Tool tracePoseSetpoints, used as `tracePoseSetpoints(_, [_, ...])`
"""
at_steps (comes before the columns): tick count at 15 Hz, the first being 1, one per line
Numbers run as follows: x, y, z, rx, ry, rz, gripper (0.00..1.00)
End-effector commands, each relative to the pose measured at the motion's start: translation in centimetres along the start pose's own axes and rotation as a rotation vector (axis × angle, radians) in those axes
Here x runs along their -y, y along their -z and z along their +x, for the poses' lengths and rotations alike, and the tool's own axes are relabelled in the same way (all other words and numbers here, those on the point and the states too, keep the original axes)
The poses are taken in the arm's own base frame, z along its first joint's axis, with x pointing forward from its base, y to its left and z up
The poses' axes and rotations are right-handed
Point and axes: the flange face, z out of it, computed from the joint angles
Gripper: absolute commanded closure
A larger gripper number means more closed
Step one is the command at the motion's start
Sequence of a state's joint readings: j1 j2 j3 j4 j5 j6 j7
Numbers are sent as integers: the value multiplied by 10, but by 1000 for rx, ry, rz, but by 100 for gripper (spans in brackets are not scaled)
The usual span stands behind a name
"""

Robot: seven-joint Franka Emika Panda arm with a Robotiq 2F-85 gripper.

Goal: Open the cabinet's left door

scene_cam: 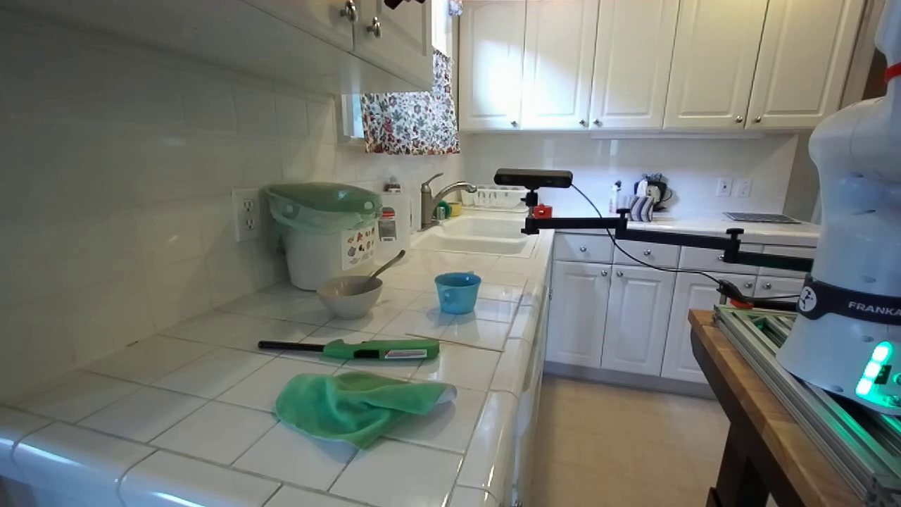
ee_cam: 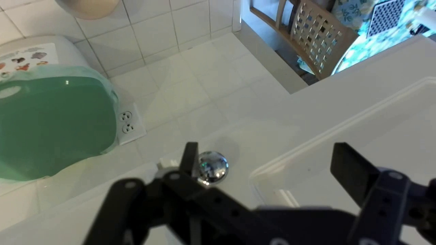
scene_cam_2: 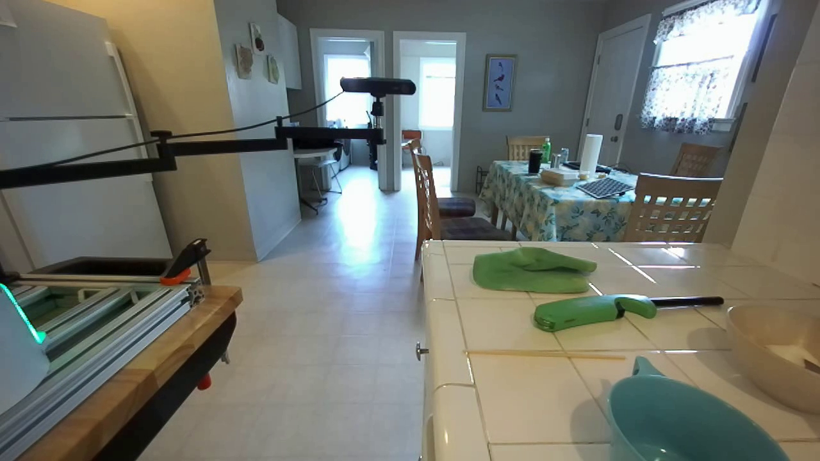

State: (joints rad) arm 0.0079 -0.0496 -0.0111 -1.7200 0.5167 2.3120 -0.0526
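The white upper cabinet point(scene_cam: 317, 53) hangs at the top left of an exterior view, cut off by the frame. Its left door point(scene_cam: 320, 13) looks shut, with a small round knob point(scene_cam: 348, 10). The right leaf has its own knob point(scene_cam: 375, 27). In the wrist view my gripper point(ee_cam: 265, 153) is open and close to the left door point(ee_cam: 385, 129). A shiny knob point(ee_cam: 214, 166) shows between the fingers, right by the left-hand finger; I cannot tell whether they touch. A dark bit of the gripper point(scene_cam: 405, 3) shows at the top of an exterior view.
Below are a green-lidded bin point(scene_cam: 324, 232), a bowl with a spoon point(scene_cam: 350, 296), a blue cup point(scene_cam: 457, 292), a green lighter point(scene_cam: 380, 349) and a green cloth point(scene_cam: 352, 408) on the tiled counter. A camera point(scene_cam: 533, 177) stands on a black boom by the robot.
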Motion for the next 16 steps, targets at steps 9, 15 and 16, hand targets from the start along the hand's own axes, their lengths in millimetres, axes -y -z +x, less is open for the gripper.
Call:
tracePoseSetpoints(9, [-11,-9,3,2,99,63,0])
tracePoseSetpoints(15, [-14,-18,8,-6,135,106,0])
tracePoseSetpoints(16, [-15,-20,8,-2,138,106,0])
